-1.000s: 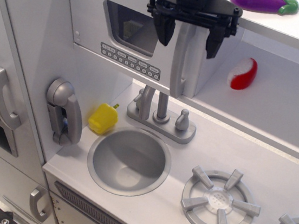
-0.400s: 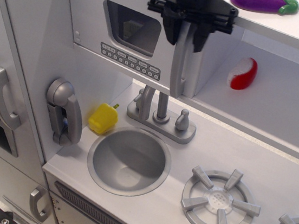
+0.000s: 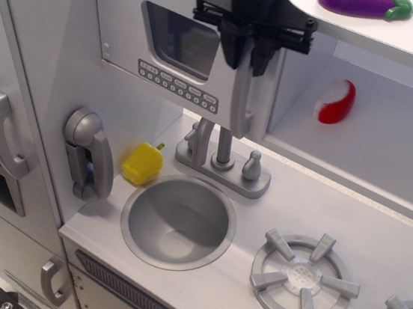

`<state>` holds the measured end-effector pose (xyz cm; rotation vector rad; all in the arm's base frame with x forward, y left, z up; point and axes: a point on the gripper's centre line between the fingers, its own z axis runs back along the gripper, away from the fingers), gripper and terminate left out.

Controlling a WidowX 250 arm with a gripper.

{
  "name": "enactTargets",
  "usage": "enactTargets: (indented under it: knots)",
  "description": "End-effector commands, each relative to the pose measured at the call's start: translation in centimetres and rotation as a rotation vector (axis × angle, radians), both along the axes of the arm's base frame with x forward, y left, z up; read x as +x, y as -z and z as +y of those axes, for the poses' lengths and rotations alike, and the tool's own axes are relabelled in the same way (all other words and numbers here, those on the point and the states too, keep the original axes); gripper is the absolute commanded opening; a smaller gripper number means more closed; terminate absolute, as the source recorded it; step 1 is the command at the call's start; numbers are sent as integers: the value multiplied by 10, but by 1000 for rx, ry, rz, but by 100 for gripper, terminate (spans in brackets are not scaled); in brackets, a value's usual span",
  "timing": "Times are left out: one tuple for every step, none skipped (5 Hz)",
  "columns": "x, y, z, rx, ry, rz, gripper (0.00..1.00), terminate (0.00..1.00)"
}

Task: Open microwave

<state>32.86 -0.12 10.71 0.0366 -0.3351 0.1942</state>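
The microwave (image 3: pixel 130 40) is a light grey box at the top of the toy kitchen, with a dark window (image 3: pixel 180 40), a row of small oval buttons (image 3: pixel 179 86) and a vertical silver handle (image 3: pixel 242 102) on the door's right edge. My black gripper (image 3: pixel 248 50) comes down from above and is shut on the top of the handle. The door stands slightly ajar, its handle edge swung out from the cavity.
A grey wall phone (image 3: pixel 88 153) hangs at the left. A yellow toy (image 3: pixel 142 163), faucet (image 3: pixel 223 156) and sink (image 3: pixel 178 220) lie below. A red-and-white toy (image 3: pixel 335 101) sits on the shelf at right, a purple eggplant (image 3: pixel 364 3) on top, burners (image 3: pixel 304 278) at front right.
My gripper went from open around the handle to shut on it. It then moved left and outward, pulling the door's handle edge away from the cavity.
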Motion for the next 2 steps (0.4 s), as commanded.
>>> enactTargets:
  knots:
    - [-48,-30,18,-11,42,19,100,0]
    - [-72,-39,26,15,64,81,100,0]
